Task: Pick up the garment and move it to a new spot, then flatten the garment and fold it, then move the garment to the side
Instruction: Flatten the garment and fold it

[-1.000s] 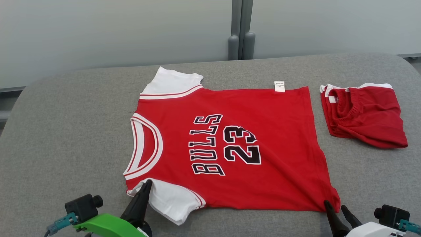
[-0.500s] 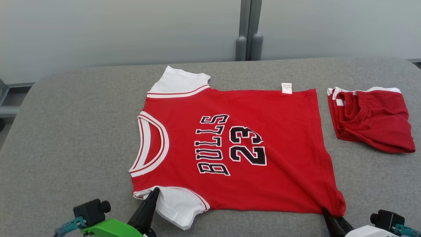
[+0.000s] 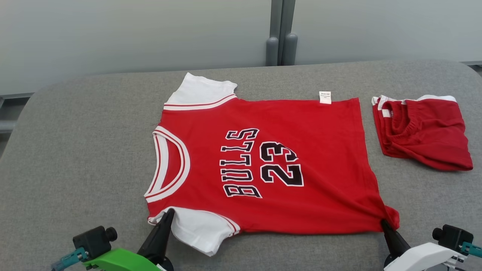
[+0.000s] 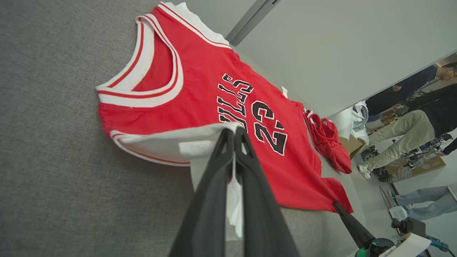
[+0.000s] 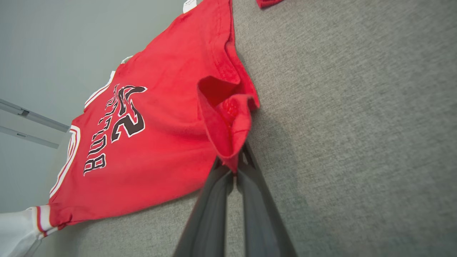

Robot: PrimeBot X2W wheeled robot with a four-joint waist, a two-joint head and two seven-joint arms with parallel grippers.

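The garment (image 3: pixel 263 162) is a red jersey with white sleeves and black "BULLS 23" lettering, spread flat on the grey table (image 3: pixel 75 150), neck hole to the left. My left gripper (image 3: pixel 169 214) is shut on the near white sleeve (image 4: pixel 200 142), whose cloth is pinched between its fingers (image 4: pixel 214 185). At the jersey's near right hem corner (image 5: pixel 228 125), my right gripper (image 3: pixel 385 224) is shut on the red cloth, which bunches up at the fingertips. The same right gripper (image 4: pixel 337 206) appears in the left wrist view.
Folded red shorts (image 3: pixel 421 130) lie at the table's right. A grey wall with a vertical post (image 3: pixel 278 34) runs behind the table. People (image 4: pixel 410 117) stand among boxes off to the right in the left wrist view.
My right gripper has gone from open to shut on the hem corner, bunching that cloth. The head camera shifted slightly. The left gripper has stayed shut on the sleeve.
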